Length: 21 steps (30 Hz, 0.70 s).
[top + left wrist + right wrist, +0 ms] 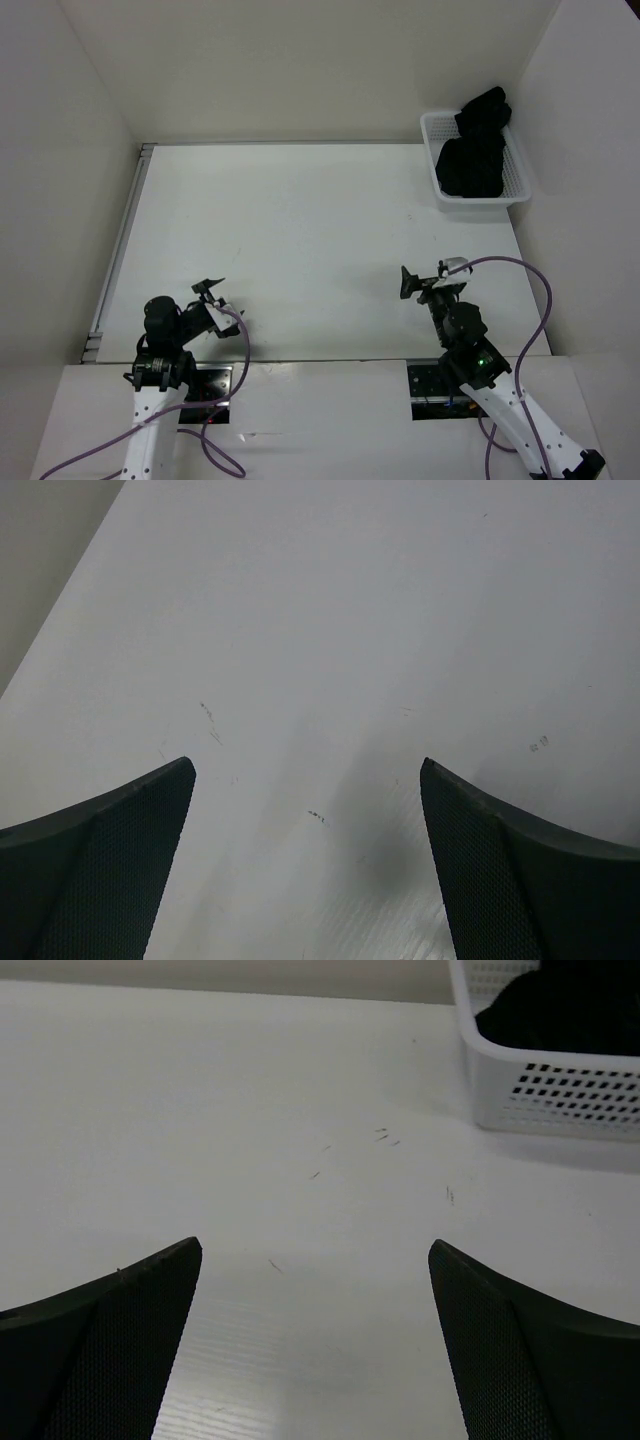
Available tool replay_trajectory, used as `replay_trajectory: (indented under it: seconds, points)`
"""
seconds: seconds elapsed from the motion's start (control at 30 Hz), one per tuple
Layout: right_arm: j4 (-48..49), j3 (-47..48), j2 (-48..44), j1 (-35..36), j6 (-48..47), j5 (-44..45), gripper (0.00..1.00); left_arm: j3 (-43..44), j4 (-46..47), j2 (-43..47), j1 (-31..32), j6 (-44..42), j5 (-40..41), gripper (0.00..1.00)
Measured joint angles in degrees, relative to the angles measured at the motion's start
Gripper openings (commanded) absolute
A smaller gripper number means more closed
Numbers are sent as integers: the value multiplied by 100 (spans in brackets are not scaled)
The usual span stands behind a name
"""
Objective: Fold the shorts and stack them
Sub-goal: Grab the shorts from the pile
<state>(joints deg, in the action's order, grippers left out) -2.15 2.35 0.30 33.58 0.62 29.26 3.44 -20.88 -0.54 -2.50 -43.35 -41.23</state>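
The shorts lie in a black, crumpled heap inside a white plastic mesh basket at the far right corner of the table. One fold rises above the basket's far rim. No print or label shows on the cloth.

Both arms sit low at the near edge, well apart from the basket. The left gripper hovers over the near left part of the table with its two dark fingers spread wide and nothing between them. In its wrist view only bare white surface shows in the gap, with a few thin scuffs and one small grey mark at the right, too small to read.

The right gripper is over the near right part, also spread wide and holding nothing. Its wrist camera looks toward the basket at far right, where the black cloth shows above the perforated wall, with short dark scratches on the tabletop between.

A purple cable loops from the right wrist, and a small green light glows on that arm.
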Motion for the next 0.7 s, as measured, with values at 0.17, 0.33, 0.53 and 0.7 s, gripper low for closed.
replay_trajectory:
  seconds: [0.17,0.33,0.53,0.7]
  points:
    - [216,-2,0,0,-225,-352,99,0,0,-2,0,0,0,100]
    - [758,-2,0,0,431,153,100,0,-2,0,0,-157,-48,100]
    - [1117,2,0,0,654,103,100,22,-79,0,0,-1051,-387,100]
    - [1075,109,0,0,1582,208,100,20,396,2,2,-723,-107,100]
